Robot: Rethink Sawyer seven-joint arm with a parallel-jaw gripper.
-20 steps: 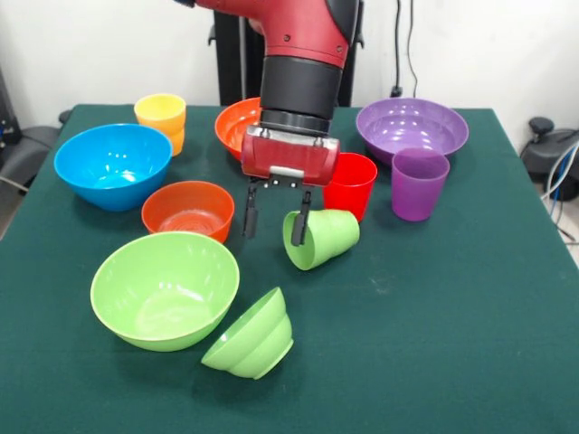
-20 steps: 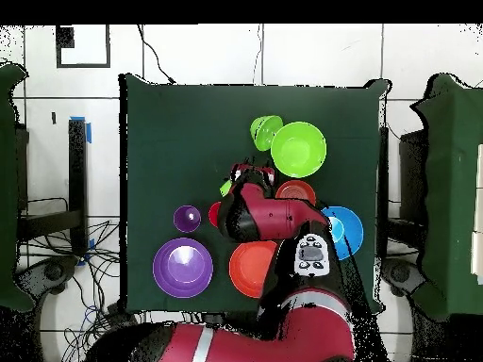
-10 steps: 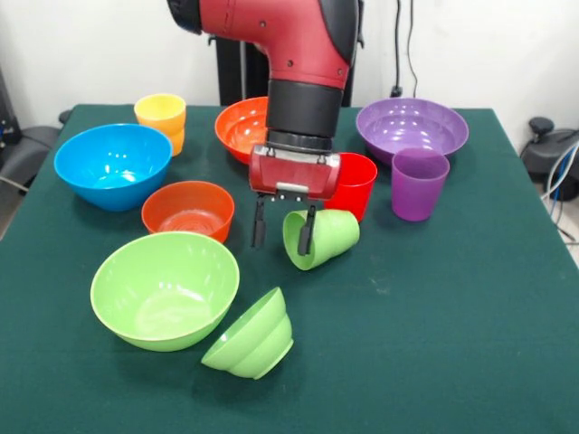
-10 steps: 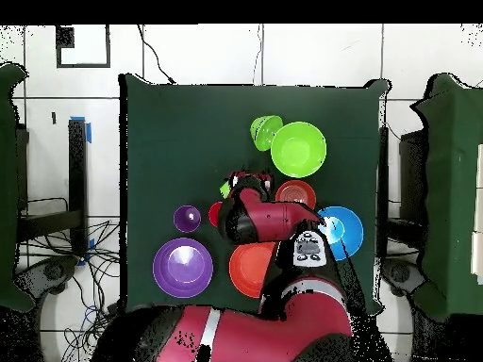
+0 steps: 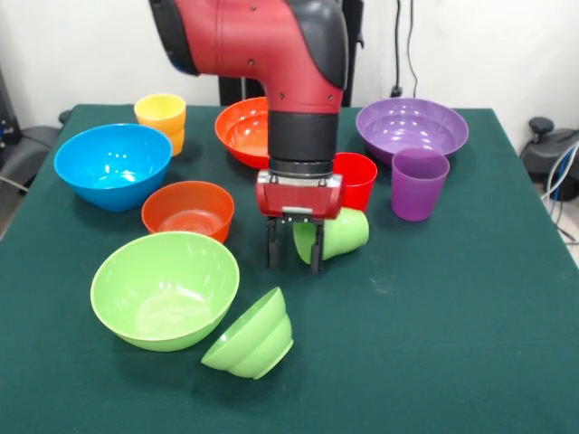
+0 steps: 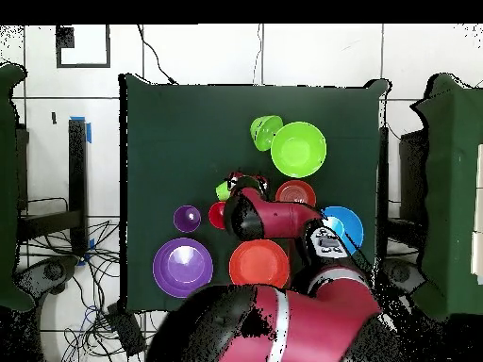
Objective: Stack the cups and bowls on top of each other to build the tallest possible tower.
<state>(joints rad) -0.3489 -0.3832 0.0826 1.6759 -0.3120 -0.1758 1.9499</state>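
Cups and bowls lie scattered on the green table (image 5: 470,298), none stacked yet, so we judge the task is at its very start: picking up a first piece. Our gripper (image 5: 292,256) hangs low at the mouth of the light green cup (image 5: 339,235), which lies tipped on its side near the middle of the table, just in front of the red cup (image 5: 356,178). Its two fingers are spread apart, holding nothing; one finger stands in front of the cup's rim and the other to its left, though we cannot tell whether either touches. The arm comes down from above, wrist tilted, fingers pointing at the cloth.

Next, we think, the fingers must straddle the rim's wall and close on it. A tipped, glossy cup may roll or slip away.

Elsewhere, the purple cup (image 5: 419,183) stands upright beside the purple bowl (image 5: 412,125). The small green bowl (image 5: 251,336) lies tilted against the large green bowl (image 5: 165,288).
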